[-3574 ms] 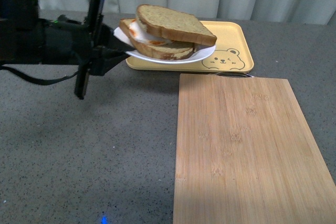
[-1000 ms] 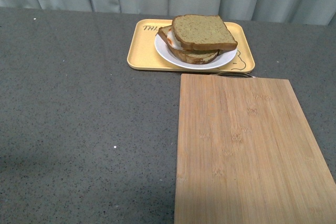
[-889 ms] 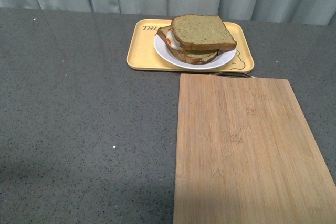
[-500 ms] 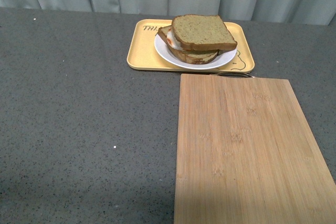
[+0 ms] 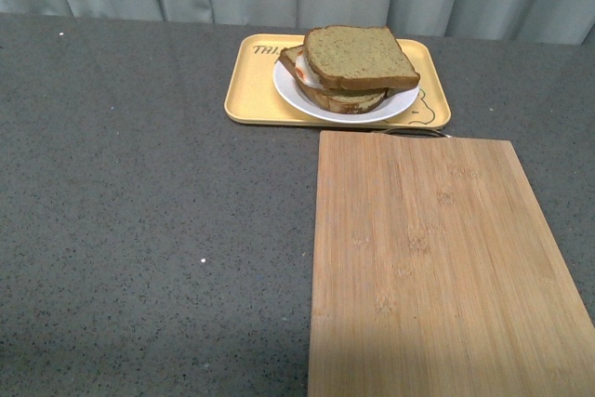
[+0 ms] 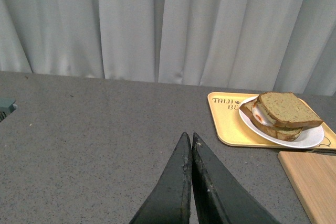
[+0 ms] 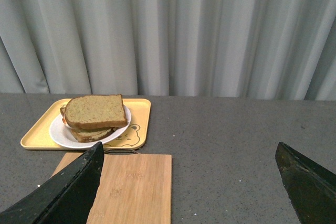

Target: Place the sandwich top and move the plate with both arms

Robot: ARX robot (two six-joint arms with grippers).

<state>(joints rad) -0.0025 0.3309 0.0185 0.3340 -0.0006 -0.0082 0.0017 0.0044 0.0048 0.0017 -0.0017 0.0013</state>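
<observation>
Yellow tray (image 5: 251, 90) at the far side of the grey table (image 5: 139, 211), printed with brown letters: "THI" readable in the front view, "TAIJI" over "BE" in the left wrist view, rest covered by the plate (image 5: 297, 95). Bear drawing (image 7: 128, 132) at the tray's near right corner, partly hidden. White plate sitting inside the tray, bearing the sandwich. Sandwich top (image 5: 358, 55) lying flat on the stack, slightly skewed from the lower slices (image 5: 349, 99), with white and orange egg (image 6: 258, 115) peeking out at the edge. Bamboo cutting board (image 5: 437, 267) just in front of the tray, bare.

Left gripper (image 6: 190, 139) pressed together, tips touching, holding nothing, hanging over the bare table well apart from the tray. Right gripper (image 7: 189, 153) spread wide, fingers (image 7: 79, 182) at opposite edges of its view, holding nothing, well back from the board.
</observation>
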